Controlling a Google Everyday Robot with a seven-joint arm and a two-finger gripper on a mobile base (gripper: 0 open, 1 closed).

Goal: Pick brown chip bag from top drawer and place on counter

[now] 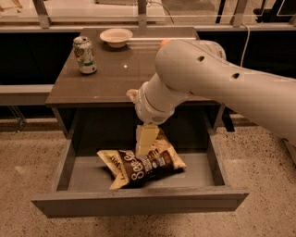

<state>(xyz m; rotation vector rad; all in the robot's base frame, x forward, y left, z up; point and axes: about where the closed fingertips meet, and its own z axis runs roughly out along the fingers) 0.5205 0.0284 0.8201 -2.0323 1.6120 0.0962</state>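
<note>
Soda can [85, 55]: green and white, upright, back-left area of the desk [106, 78]. Shallow white bowl [116, 36]: upright near the back edge, right of the can and apart from it. Small orange round item [164, 42]: further right along the back, mostly hidden; kind cannot be told. Floor [27, 185]: pale, speckled, on both sides. Grey ledge [23, 92] runs off to the left. Thin pale cable [243, 41] hangs at upper right. Metal posts [41, 11] stand along the back. Gripper [147, 141]: below the desk's front edge, centre of view.
</note>
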